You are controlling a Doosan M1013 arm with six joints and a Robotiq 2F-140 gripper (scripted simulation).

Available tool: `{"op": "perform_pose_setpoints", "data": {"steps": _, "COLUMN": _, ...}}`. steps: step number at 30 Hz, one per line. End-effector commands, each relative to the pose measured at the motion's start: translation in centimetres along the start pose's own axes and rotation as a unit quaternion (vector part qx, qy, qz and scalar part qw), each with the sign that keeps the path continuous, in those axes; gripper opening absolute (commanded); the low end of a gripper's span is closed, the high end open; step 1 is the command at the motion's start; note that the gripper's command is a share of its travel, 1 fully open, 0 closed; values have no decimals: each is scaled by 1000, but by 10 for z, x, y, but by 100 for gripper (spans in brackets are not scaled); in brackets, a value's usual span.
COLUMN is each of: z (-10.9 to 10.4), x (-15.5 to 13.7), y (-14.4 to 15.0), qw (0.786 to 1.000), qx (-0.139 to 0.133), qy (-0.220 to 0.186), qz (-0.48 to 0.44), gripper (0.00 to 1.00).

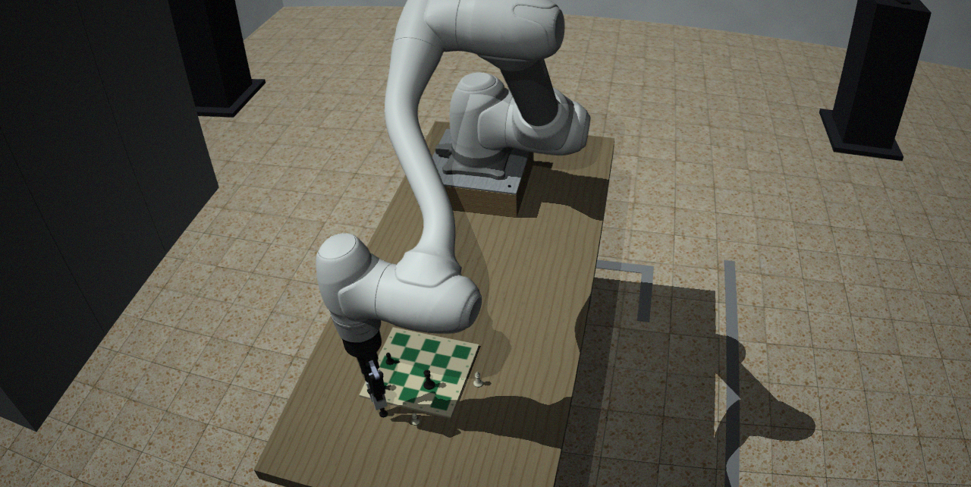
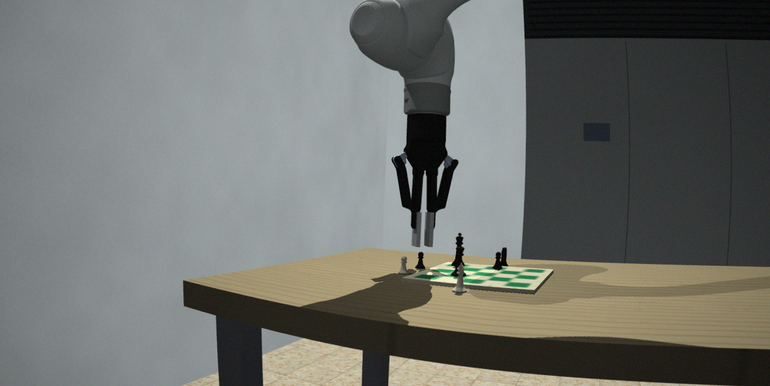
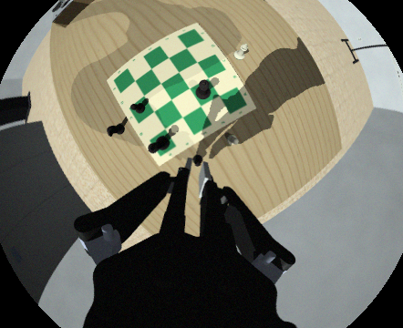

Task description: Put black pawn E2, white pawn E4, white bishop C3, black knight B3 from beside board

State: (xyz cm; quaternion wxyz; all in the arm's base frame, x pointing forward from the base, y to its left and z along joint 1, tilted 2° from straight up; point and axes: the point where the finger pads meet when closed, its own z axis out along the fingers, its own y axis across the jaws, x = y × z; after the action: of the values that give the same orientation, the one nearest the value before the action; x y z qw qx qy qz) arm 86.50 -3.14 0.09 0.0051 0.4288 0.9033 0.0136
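My gripper [image 1: 380, 405] [image 2: 422, 246] [image 3: 195, 167] is open by a narrow gap, empty, pointing down above the black pawn [image 1: 382, 413] [image 2: 420, 261] [image 3: 198, 159]. That pawn stands upright on the table beside the board [image 1: 461, 351] [image 2: 519, 284] [image 3: 191, 37]. The white pawn [image 1: 415, 420] [image 2: 403, 266] [image 3: 232, 138] stands close by, off the same edge. The white bishop [image 1: 478, 381] [image 2: 459, 285] [image 3: 240, 53] stands off another edge. The black knight [image 2: 504, 257] [image 3: 115, 130] stands off the opposite side, hidden in the top view.
On the board stand a black king [image 2: 459, 240] [image 3: 162, 143] near the gripper's side, another black pawn [image 1: 389, 359] [image 2: 497, 261] [image 3: 139, 107] and a taller black piece [image 1: 428, 381] [image 3: 203, 89]. The arm's shadow crosses the table and part of the board.
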Motion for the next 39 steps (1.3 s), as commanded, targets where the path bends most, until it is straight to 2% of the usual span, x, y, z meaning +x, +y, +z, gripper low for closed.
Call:
{"op": "perform_pose_setpoints", "data": {"steps": 1, "z": 3, "x": 3, "y": 2, "qw": 1000, "qx": 0, "qy": -2, "qz": -2, "gripper": 20}}
{"op": "perform_pose_setpoints", "data": {"steps": 39, "z": 3, "x": 5, "y": 5, "qw": 1000, "qx": 0, "qy": -2, "qz": -2, "gripper": 20}}
